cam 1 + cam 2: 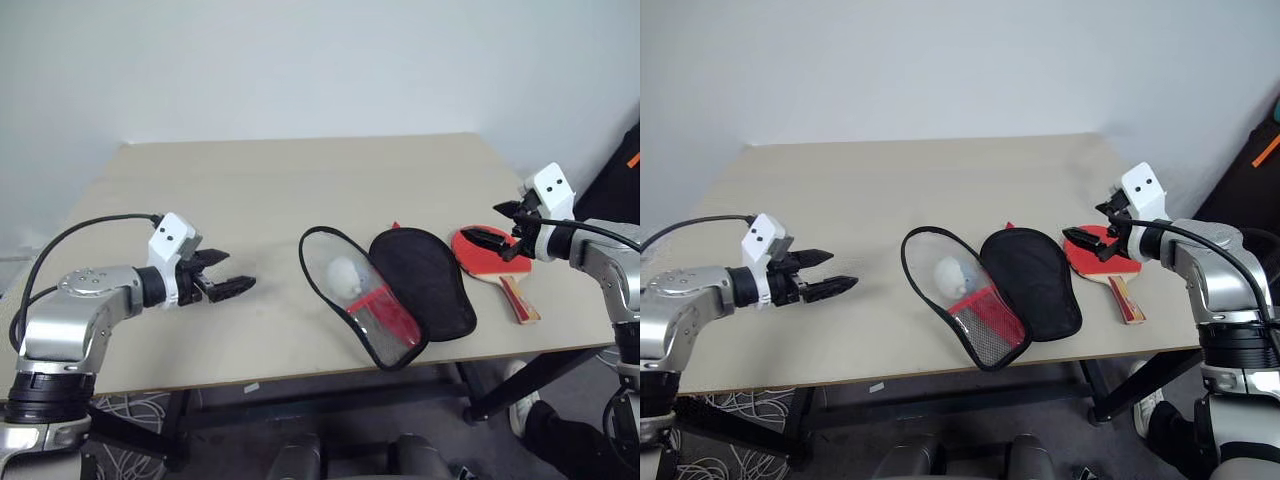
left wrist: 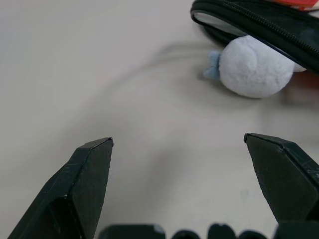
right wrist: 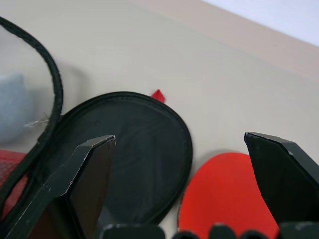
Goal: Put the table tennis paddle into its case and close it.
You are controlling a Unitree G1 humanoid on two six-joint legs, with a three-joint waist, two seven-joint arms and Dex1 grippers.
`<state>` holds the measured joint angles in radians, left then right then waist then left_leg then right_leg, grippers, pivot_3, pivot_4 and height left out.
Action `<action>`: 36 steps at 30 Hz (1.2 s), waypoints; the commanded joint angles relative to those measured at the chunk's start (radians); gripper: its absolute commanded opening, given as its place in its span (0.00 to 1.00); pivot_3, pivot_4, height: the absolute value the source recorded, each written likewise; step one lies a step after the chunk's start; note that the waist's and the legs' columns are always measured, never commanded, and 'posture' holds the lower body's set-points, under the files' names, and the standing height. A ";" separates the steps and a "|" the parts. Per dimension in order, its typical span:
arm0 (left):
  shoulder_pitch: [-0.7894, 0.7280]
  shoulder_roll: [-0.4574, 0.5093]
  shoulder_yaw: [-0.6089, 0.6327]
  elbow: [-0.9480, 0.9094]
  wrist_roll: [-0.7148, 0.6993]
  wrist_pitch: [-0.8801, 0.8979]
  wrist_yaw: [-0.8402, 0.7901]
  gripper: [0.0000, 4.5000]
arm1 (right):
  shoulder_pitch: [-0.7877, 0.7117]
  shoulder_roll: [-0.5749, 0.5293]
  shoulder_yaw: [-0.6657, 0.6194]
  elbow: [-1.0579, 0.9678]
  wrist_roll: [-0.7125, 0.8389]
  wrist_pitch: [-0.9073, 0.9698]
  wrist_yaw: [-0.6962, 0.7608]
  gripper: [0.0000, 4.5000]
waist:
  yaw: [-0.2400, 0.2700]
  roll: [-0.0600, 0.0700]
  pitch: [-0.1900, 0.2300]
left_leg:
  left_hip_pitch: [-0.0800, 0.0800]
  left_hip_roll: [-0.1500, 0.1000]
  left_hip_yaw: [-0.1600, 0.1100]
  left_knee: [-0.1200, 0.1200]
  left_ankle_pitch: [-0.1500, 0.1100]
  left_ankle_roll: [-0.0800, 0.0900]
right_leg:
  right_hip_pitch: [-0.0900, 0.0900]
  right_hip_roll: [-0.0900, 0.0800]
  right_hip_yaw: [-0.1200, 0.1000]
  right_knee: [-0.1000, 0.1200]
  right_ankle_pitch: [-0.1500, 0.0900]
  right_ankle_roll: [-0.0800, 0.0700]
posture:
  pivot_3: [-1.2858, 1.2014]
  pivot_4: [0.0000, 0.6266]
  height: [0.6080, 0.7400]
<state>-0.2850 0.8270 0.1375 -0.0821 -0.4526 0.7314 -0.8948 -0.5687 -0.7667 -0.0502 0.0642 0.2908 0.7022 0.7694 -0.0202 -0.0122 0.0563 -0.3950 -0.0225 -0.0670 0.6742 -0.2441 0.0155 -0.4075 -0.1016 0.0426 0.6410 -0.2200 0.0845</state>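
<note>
Left eye view looks down on a beige counter (image 1: 250,200). Near its front right corner lies the table tennis paddle (image 1: 490,255), red face up, its striped handle pointing toward the front edge, close to the right edge. The right gripper (image 1: 488,236) hovers directly above the red face, jaws apart and holding nothing; it is by far the nearer arm. Just left of the paddle, touching or nearly so, the case (image 1: 420,280) lies unzipped and spread flat, black lining up, its clear window half (image 1: 355,290) folded out to the left over a small white ball (image 1: 343,272). The left gripper (image 1: 228,285) waits well apart on the left, jaws apart, empty. Bare counter stretches behind everything, giving room to slide the paddle leftward.
</note>
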 commanded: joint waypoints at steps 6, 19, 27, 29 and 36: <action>-0.068 0.014 0.000 0.023 0.006 -0.018 -0.019 1.00 | 0.018 0.001 -0.044 -0.068 0.020 0.031 -0.043 1.00 | 0.000 0.000 0.000 | 0.000 0.000 0.000 0.000 0.000 0.000 | 0.000 0.000 0.000 0.000 0.000 0.000 | 0.52 0.00 0.68; -0.045 0.011 -0.007 -0.038 -0.006 -0.017 -0.031 1.00 | 0.034 -0.078 -0.024 -0.019 0.006 0.030 0.056 1.00 | 0.000 0.000 0.000 | 0.000 0.000 0.000 0.000 0.000 0.000 | 0.000 0.000 0.000 0.000 0.000 0.000 | 0.52 0.00 0.68; -0.119 -0.036 0.002 -0.006 0.001 -0.036 0.002 1.00 | 0.019 -0.107 -0.004 0.065 -0.031 0.011 0.066 1.00 | 0.000 0.000 0.000 | 0.000 0.000 0.000 0.000 0.000 0.000 | 0.000 0.000 0.000 0.000 0.000 0.000 | 0.52 0.00 0.68; -0.111 -0.021 -0.008 -0.013 0.007 -0.037 -0.012 1.00 | 0.006 -0.086 0.000 0.083 -0.043 0.028 0.033 1.00 | -0.003 0.000 0.000 | 0.000 0.000 0.001 0.000 0.000 0.000 | 0.000 0.000 0.001 0.000 0.000 0.000 | 0.52 0.00 0.68; -0.106 -0.009 -0.010 -0.020 0.004 -0.041 -0.040 1.00 | 0.086 -0.085 0.019 0.059 -0.056 0.106 0.006 1.00 | 0.001 -0.001 0.000 | 0.000 0.000 0.001 0.000 0.000 0.000 | 0.000 0.000 0.001 0.000 0.000 0.000 | 0.52 0.00 0.68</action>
<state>-0.3811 0.7990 0.1144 -0.0815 -0.4454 0.7086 -0.9266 -0.4927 -0.8423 -0.0239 0.1430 0.2458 0.7893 0.7882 -0.0192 -0.0134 0.0559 -0.3951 -0.0229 -0.0667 0.6744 -0.2440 0.0156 -0.4068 -0.1016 0.0428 0.6408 -0.2200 0.0843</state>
